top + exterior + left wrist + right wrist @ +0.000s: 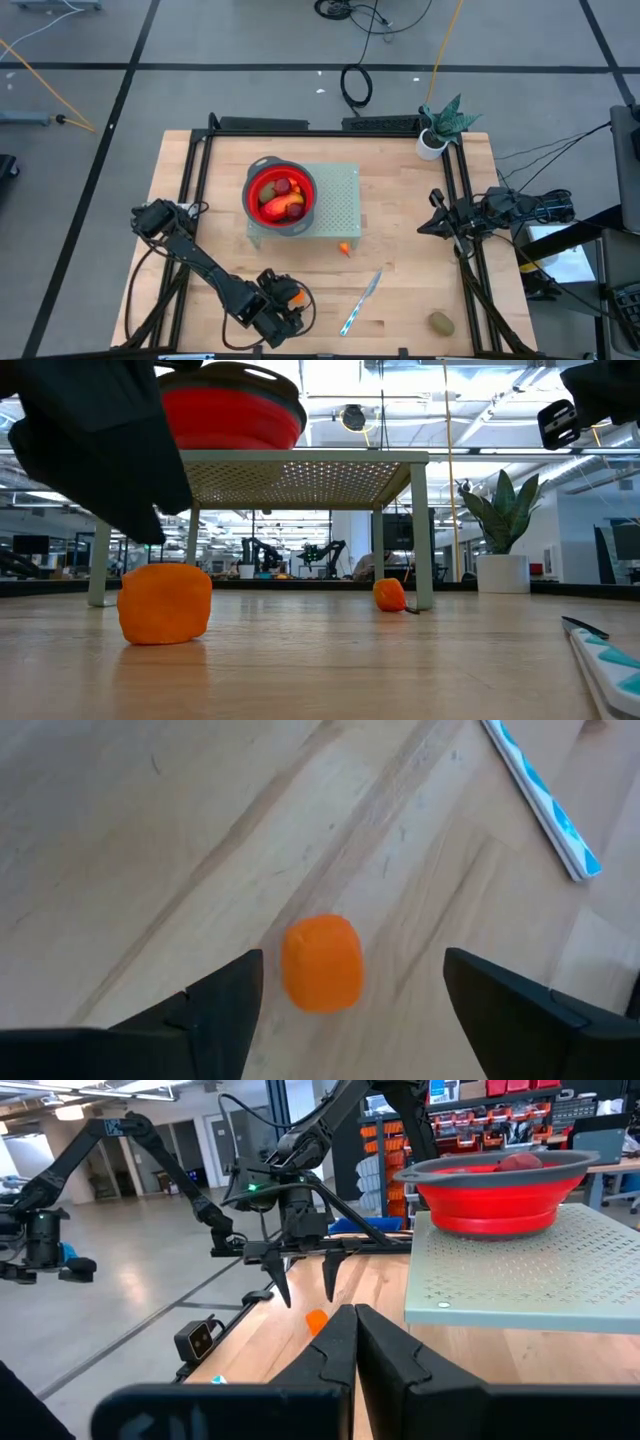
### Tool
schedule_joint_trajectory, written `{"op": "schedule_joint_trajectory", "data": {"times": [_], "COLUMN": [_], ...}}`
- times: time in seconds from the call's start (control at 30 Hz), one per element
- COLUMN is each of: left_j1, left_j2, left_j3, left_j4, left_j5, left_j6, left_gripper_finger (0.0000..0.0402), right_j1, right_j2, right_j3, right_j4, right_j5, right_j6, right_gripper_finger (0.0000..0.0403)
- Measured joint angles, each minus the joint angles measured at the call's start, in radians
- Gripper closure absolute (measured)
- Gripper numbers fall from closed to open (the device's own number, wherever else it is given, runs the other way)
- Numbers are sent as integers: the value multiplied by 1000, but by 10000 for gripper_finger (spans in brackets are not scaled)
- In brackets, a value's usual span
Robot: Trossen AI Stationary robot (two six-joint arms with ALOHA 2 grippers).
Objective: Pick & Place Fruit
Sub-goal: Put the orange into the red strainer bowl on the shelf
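Observation:
An orange fruit (pixel 322 963) rests on the wooden table near its front edge, between the two spread fingers of my left gripper (pixel 352 960). The gripper is open and slants down over the fruit, with a gap on each side. From table height the same fruit (pixel 165 603) sits under the dark hand. The red bowl (pixel 280 195), with several fruits (pixel 283 198) in it, stands on a pale green perforated stand (pixel 335 200). A smaller orange fruit (pixel 345 248) lies by the stand's front edge, and an olive-brown one (pixel 441 322) lies at the front right. My right gripper (pixel 355 1342) waits shut at the table's right edge.
A silver-and-blue knife (pixel 362 300) lies slantwise on the table right of my left gripper. A potted plant (pixel 438 125) stands at the far right corner. Black frame rails (pixel 190 190) run along the table's left and right sides. Bare wood lies between the stand and the front edge.

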State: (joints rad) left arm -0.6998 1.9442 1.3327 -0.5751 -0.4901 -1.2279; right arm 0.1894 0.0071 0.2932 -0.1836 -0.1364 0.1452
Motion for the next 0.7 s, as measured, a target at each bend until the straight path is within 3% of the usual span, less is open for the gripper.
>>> {"op": "schedule_joint_trajectory", "data": {"times": [0.53,0.7], "left_j1": [42,51], "left_j2": [0,2], "left_j3": [-49,-96], "left_j4": [7,115], "left_j5": [12,72], "left_j6": [-11,-12], "left_gripper_finger": [107,107], "right_j1": [0,0], "right_j2": [0,0], "right_j3": [0,0], "right_j4": [0,0], "right_j5": [0,0], "right_j6": [0,0], "right_gripper_finger": [399,399]}}
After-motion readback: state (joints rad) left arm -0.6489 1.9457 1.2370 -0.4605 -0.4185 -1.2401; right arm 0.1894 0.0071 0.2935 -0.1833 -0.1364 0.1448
